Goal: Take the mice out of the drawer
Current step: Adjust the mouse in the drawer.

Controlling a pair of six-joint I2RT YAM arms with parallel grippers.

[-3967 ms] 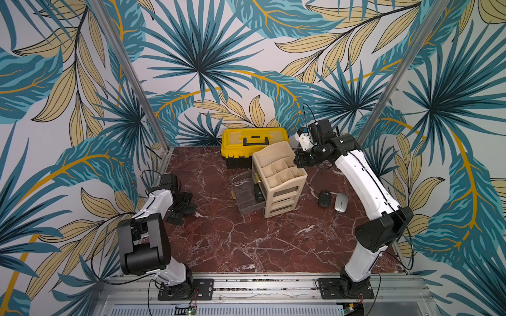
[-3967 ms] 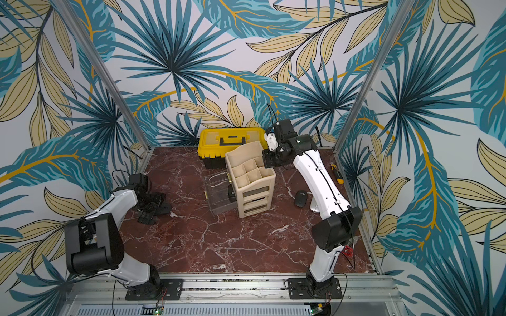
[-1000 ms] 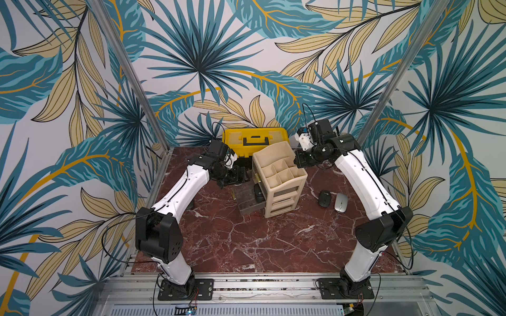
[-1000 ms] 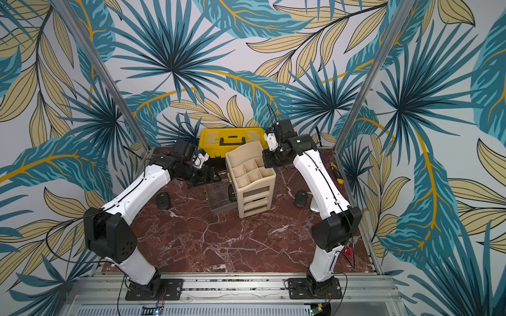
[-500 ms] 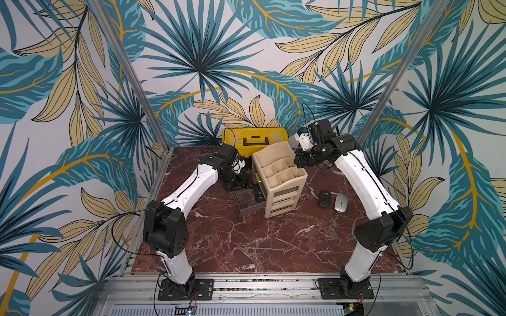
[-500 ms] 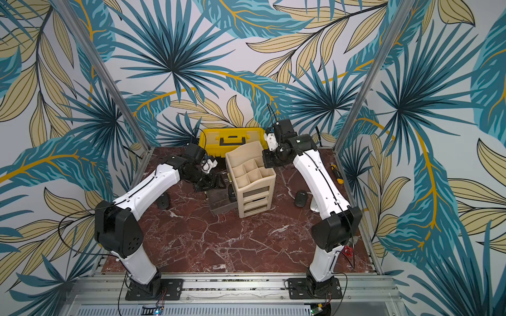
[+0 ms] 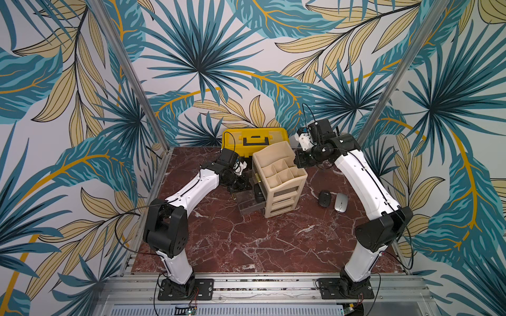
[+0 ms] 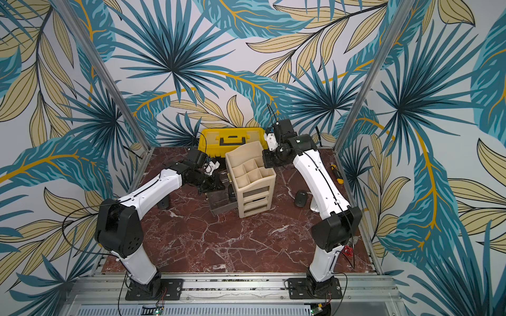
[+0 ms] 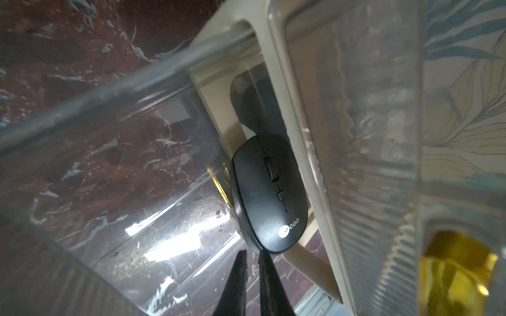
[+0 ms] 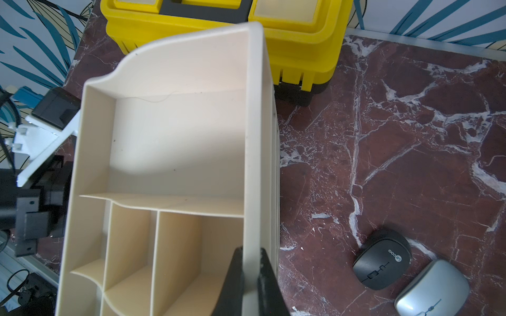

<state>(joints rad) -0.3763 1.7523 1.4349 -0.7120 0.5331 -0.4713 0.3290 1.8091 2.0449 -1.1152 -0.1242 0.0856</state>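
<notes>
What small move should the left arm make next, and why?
Probably a slight, slow lift. The left gripper is shut at the tail of the nearer black mouse in the open drawer, but a real grip is not clear; a short lift would show it. The right gripper clamps the organizer wall, so the organizer should not tip.

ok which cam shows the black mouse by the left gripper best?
Left wrist: the black mouse shows nearly whole, logo readable, in the clear drawer. Both top views catch only a dark sliver of it beside the organizer. Right wrist: the organizer hides it.
</notes>
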